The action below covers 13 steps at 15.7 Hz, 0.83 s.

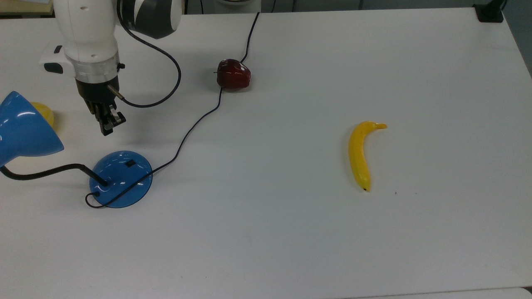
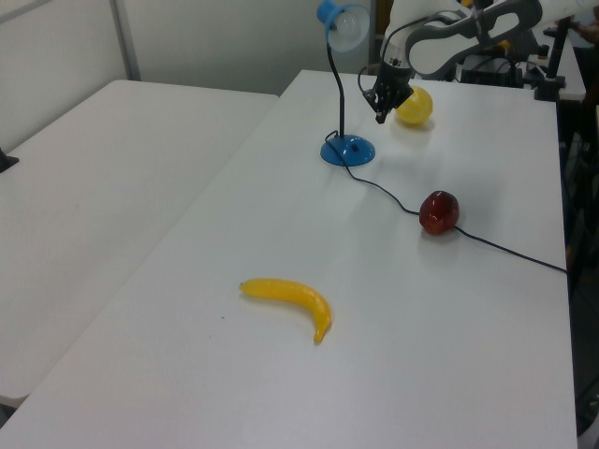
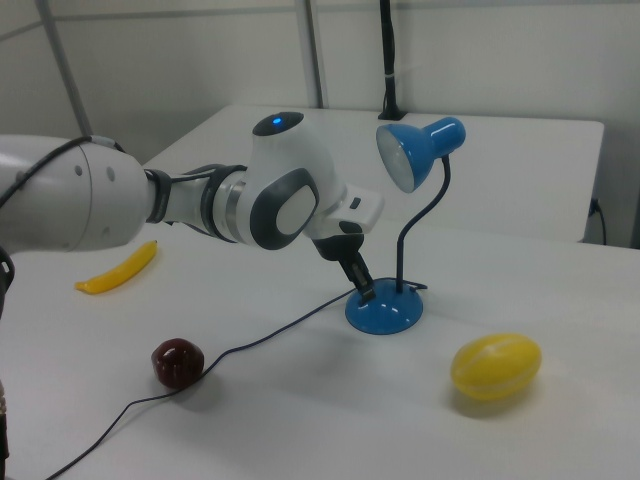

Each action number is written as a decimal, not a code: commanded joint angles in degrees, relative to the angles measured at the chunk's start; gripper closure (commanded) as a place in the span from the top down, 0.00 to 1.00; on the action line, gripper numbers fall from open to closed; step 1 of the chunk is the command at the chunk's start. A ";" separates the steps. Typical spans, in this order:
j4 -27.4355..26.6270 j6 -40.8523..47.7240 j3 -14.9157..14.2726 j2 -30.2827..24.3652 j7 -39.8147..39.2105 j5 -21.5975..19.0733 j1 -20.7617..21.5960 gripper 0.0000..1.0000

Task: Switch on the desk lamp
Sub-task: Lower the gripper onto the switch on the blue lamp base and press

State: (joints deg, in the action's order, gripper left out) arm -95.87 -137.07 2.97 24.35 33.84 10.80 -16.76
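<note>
The fingers hang narrow, almost pinched together and holding nothing, still short of the desk lamp's base, I'd guess so one tip can press the small black switch. The lamp stands at the top view's left on the worktop: glossy blue, unlit.

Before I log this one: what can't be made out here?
- Desk lamp shade: cut by the top view's left edge.
- Yellow fruit: mostly behind the shade in the top view.
- Switch: too small to read on or off.
</note>
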 commanded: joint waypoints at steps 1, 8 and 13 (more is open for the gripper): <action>1.21 -1.97 -0.42 2.28 1.66 1.42 1.47 0.00; 2.09 -5.22 -0.42 4.22 1.75 1.33 2.96 0.00; 3.49 -5.31 -0.42 5.00 1.75 1.33 3.40 0.00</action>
State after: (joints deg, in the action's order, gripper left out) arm -94.16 -141.34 3.00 28.21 34.03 10.81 -14.01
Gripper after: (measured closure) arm 0.991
